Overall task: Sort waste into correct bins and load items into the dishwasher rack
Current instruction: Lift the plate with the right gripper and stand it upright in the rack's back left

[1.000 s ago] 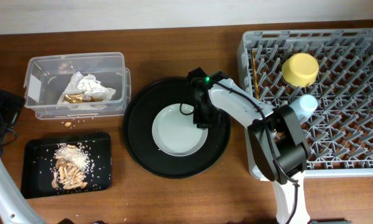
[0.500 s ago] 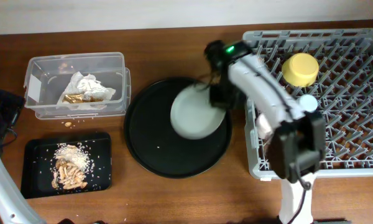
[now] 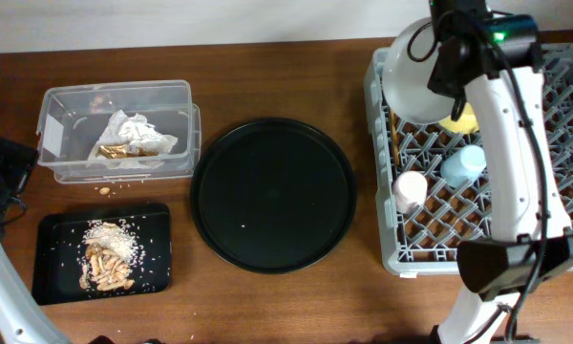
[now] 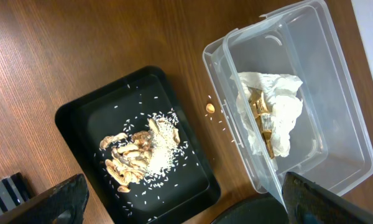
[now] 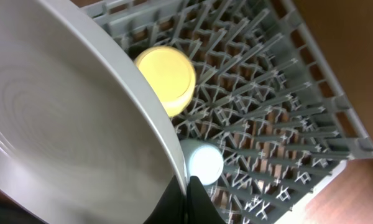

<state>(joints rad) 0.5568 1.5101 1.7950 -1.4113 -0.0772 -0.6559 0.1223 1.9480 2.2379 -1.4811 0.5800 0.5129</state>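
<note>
Plate (image 3: 413,84) gone from round black tray (image 3: 272,196); now tilted over rack (image 3: 554,162) corner, rim pinched in fully closed right tool (image 5: 188,190). Left tool (image 4: 183,186) wide open, empty, over scrap tray (image 4: 84,124). Plate likely last item to slot.

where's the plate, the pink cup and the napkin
plate (image 3: 411,78), overhead view, on the middle of its pale face.
pink cup (image 3: 410,189), overhead view, on its top.
napkin (image 4: 285,104), left wrist view, on its crumpled white part.

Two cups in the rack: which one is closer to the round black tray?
The pink cup, standing by the rack wall that faces the round black tray; the light-blue cup sits further into the rack.
</note>
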